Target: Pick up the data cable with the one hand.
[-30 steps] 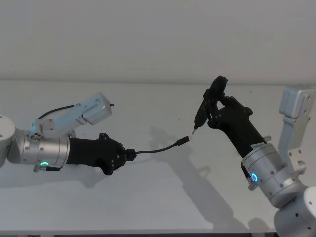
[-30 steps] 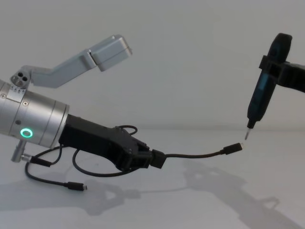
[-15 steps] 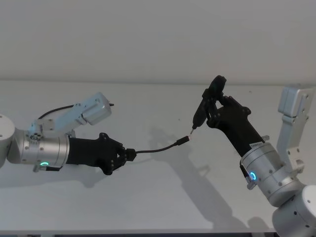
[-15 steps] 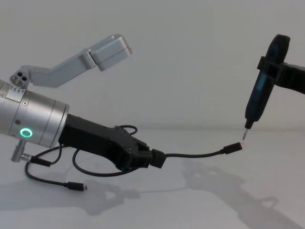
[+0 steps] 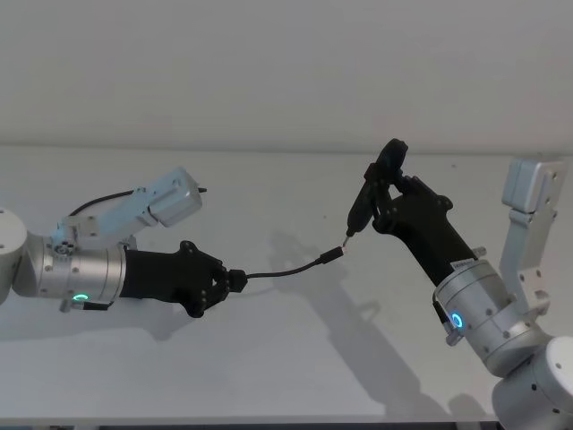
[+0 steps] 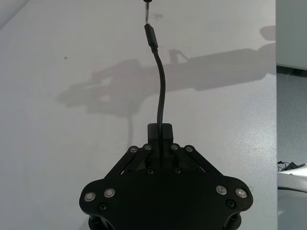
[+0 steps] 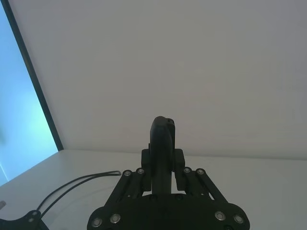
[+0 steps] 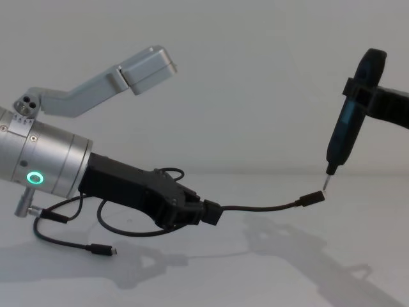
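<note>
Barely anything has moved over the last second: the right tool (image 5: 387,184) has crept a touch toward the robot's left, so the thin tip of the dark pen-shaped thing (image 8: 348,125) it carries now sits right over the plug of the data cable (image 8: 268,206), while the left side hasn't budged.

Left tool (image 5: 235,280) is clenched on the data cable near one end. From the chest view the cable leaves the closed fingers (image 8: 211,213), sags a little and then rises to its small black plug with the bright metal tip, which hangs in the air above the white bench (image 5: 295,358), not resting on it. In the left wrist view the cable (image 6: 160,91) runs straight out from between the jaws toward that pointed tip.

Left arm comes in low and nearly level from the left edge, black angular body, then a silver cylindrical wrist with a green glowing ring (image 8: 34,178). Right arm reaches up from the lower right on a slant, its wrist ring (image 5: 459,321) glowing blue-ish, tool clamped around the pen-shaped thing so it points steeply down.

On the bench under the left arm lies the other end of the same data cable, with its small plug.

Labels: there's a small white sticker with tiny print on the right arm's black body near the wrist, can't read it.
</note>
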Controlling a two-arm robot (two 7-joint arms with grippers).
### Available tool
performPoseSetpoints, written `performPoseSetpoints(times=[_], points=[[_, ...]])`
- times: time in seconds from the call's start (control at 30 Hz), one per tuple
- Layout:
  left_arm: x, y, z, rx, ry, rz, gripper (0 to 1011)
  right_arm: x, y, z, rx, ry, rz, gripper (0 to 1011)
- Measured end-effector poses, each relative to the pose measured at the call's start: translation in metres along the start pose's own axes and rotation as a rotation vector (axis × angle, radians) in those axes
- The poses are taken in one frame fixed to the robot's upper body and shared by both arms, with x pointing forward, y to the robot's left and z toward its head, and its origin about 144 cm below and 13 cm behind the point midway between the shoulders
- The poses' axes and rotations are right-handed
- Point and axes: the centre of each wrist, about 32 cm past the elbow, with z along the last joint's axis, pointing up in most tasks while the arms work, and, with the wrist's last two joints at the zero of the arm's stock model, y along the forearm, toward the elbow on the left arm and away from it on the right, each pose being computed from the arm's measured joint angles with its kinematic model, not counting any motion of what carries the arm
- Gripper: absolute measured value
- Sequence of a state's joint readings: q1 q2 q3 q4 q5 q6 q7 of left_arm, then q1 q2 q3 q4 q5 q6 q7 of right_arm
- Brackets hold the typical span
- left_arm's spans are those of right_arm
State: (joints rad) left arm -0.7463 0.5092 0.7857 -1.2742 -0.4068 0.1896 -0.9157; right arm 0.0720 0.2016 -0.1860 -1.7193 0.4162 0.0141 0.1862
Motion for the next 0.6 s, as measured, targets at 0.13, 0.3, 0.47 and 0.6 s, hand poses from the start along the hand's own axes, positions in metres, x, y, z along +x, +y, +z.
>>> performPoseSetpoints(times=[0.13,0.3,0.47,0.6], points=[[0.0000,0.0000,0.0000,0.000,0.000,0.000,40,-0.0006,-0.0002,-0.0004,-0.002,0.002,0.000,274],[0.0000,0.0000,0.0000,0.000,0.000,0.000,40,-0.0013,-0.0006,-0.0007,-0.005,0.004,-0.001,274],[0.0000,0.0000,0.0000,0.000,0.000,0.000,39,-0.0018,-0.0009,-0.0009,-0.006,0.004,-0.002,275],[0.0000,0.0000,0.0000,0.000,0.000,0.000,41,-0.0020,-0.0010,-0.0009,-0.007,0.003,-0.004,275]])
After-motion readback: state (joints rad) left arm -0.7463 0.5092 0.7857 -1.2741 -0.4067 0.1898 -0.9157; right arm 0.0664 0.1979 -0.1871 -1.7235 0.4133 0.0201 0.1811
